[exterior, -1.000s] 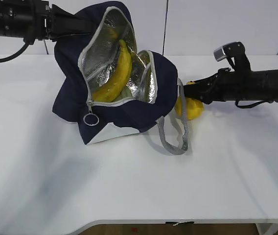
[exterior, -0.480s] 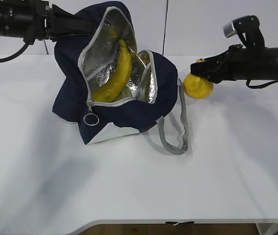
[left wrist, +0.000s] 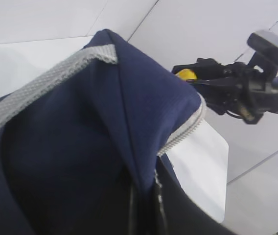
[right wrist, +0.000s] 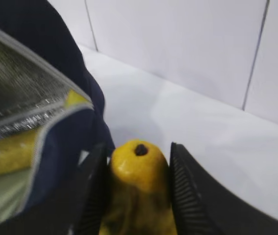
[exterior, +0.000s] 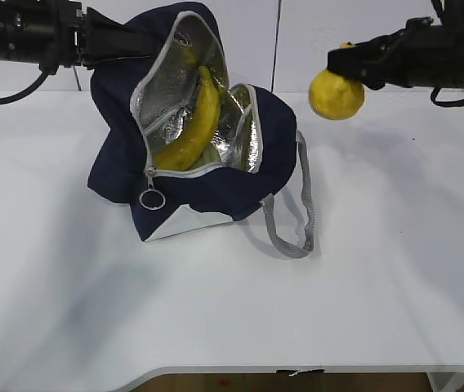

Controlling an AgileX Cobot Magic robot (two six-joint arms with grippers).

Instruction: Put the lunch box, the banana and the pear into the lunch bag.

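The navy lunch bag (exterior: 126, 163) lies open on the white table, its foil lining showing. The banana (exterior: 193, 131) leans inside it. A pale green bit under the banana (exterior: 209, 153) may be the lunch box; the rest is hidden. My left gripper (exterior: 138, 41) is shut on the bag's top flap and holds it up; in the left wrist view the navy fabric (left wrist: 80, 147) hides the jaws. My right gripper (exterior: 343, 59) is shut on the yellow pear (exterior: 336, 94), held in the air right of the bag. The right wrist view shows the pear (right wrist: 138, 181) between both fingers (right wrist: 190, 196).
The bag's grey webbing handle (exterior: 293, 237) loops out onto the table at the bag's right. A white panelled wall (exterior: 338, 33) stands behind the table. The table's front edge (exterior: 297, 369) runs along the bottom.
My right gripper has lifted the pear from the table beside the bag up into the air. The left gripper and the bag have not moved.
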